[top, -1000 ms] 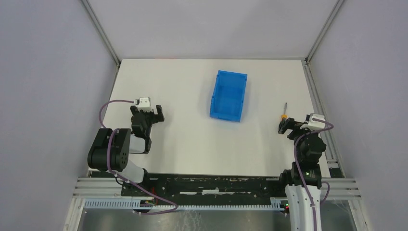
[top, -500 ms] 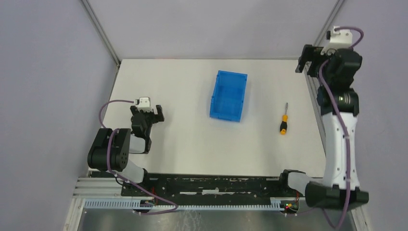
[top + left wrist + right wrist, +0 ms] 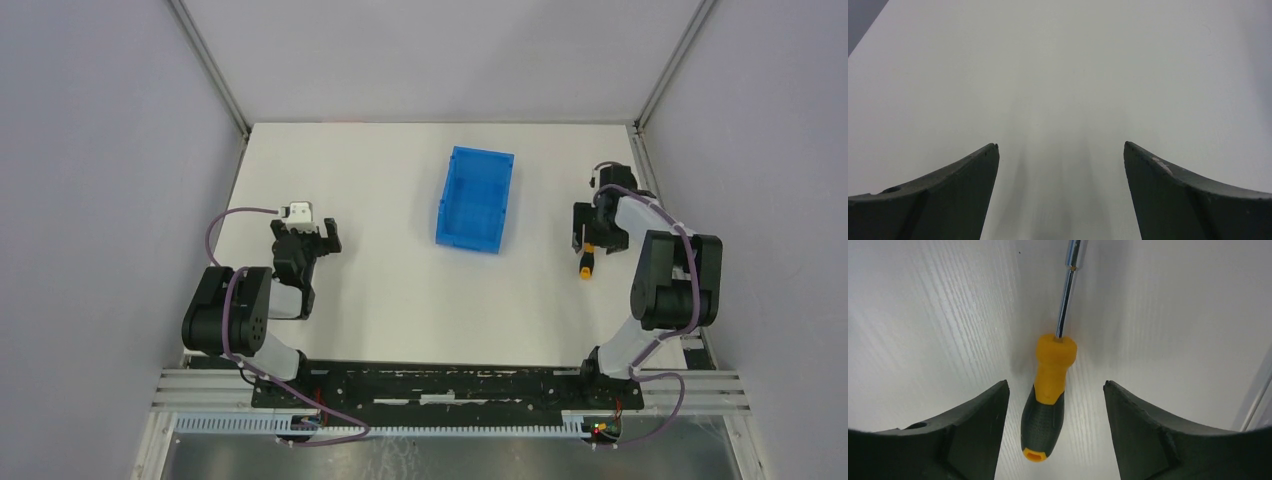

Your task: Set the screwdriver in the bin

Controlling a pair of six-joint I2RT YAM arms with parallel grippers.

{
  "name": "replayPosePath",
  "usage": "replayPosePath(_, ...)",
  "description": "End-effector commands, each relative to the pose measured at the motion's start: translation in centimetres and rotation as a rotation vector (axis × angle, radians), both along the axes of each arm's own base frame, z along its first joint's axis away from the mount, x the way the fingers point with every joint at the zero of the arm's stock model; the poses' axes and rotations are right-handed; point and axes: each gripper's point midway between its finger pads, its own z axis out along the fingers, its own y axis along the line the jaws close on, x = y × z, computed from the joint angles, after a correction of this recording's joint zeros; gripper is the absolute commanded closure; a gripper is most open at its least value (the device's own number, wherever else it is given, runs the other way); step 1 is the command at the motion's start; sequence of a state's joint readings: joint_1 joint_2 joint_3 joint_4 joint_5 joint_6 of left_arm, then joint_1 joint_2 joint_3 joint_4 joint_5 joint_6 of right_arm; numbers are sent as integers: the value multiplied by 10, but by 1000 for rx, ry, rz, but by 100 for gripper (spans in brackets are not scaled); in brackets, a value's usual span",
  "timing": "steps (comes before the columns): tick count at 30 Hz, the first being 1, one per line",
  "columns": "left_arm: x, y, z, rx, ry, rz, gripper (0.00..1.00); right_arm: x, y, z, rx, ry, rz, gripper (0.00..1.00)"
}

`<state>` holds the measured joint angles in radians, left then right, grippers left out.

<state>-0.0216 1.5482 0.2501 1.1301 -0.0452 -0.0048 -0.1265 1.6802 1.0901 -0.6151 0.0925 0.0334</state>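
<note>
The screwdriver (image 3: 1049, 390), with an orange-and-black handle and a thin metal shaft, lies flat on the white table right of the bin. In the top view only its handle end (image 3: 587, 263) shows under my right gripper (image 3: 586, 236). My right gripper (image 3: 1056, 384) is open and low over the table, its jaws on either side of the handle with gaps on both sides. The blue bin (image 3: 476, 200) stands empty at the table's middle back. My left gripper (image 3: 320, 238) is open and empty over the left of the table, and the left wrist view (image 3: 1060, 145) shows only bare table.
A metal frame rail (image 3: 655, 205) runs along the table's right edge, close to the right arm. Grey walls enclose the table on three sides.
The right arm swung from near its base up to the far right corner, then came down over the screwdriver with its jaws either side of the handle. The left arm has not moved.
</note>
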Motion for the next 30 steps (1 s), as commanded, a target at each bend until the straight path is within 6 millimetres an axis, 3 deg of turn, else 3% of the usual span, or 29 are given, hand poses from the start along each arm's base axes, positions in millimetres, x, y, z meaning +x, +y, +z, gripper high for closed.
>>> replayPosePath(1,3,0,13,-23,-45,1,0,29,-2,-12,6,-106,-41,31)
replayPosePath(5,3,0,13,-23,-45,1,0,13,3,-36,25,-42,-38,62)
replayPosePath(8,3,0,13,-23,-45,1,0,11,4,-25,32,-13,-15,89)
replayPosePath(10,3,0,12,-23,-44,1,0,21,0,4,12,-25,-3,99)
replayPosePath(14,3,0,13,-23,-44,1,0,41,-4,88,-1,-66,7,100)
replayPosePath(16,3,0,13,-22,-44,1,0,43,-5,118,-4,-64,8,100)
replayPosePath(21,3,0,12,-23,-43,1,0,61,-11,167,-28,-151,-42,100)
replayPosePath(25,3,0,12,-23,-43,1,0,79,13,183,54,-240,-22,100)
replayPosePath(27,3,0,13,-23,-44,1,0,93,45,195,95,-299,24,100)
replayPosePath(30,3,-1,13,-23,-45,0,0,111,123,215,169,-402,147,100)
